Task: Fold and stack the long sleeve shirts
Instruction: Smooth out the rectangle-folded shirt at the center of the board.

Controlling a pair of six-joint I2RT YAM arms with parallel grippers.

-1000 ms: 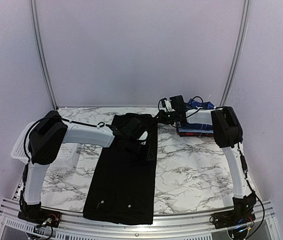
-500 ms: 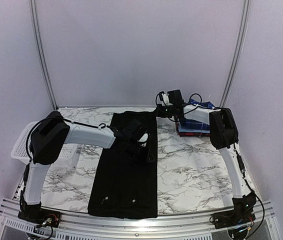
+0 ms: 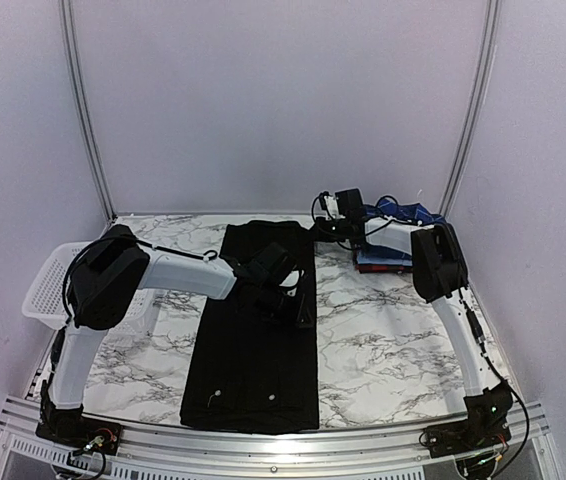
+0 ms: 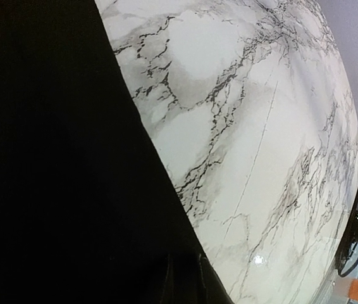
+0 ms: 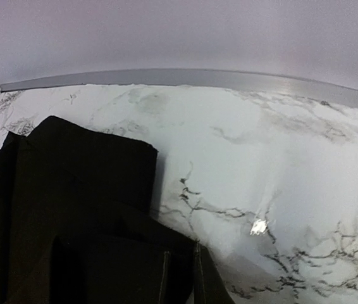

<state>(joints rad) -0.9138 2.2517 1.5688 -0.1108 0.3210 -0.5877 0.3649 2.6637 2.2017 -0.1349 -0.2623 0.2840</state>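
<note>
Two grippers pinched the black shirt [image 3: 248, 370], laid flat from 12 to 6 o'clock on the marble table [image 3: 393, 340]. The left gripper [image 3: 287, 298] nipped its 3 o'clock edge, the right gripper [image 3: 316, 232] its 1 o'clock corner, with the folded shirts [image 3: 388, 258] farther toward 3 o'clock.

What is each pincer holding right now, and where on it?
Both appear to pinch the black shirt: the left pincer midway along its right edge, the right pincer at its far right corner.
</note>
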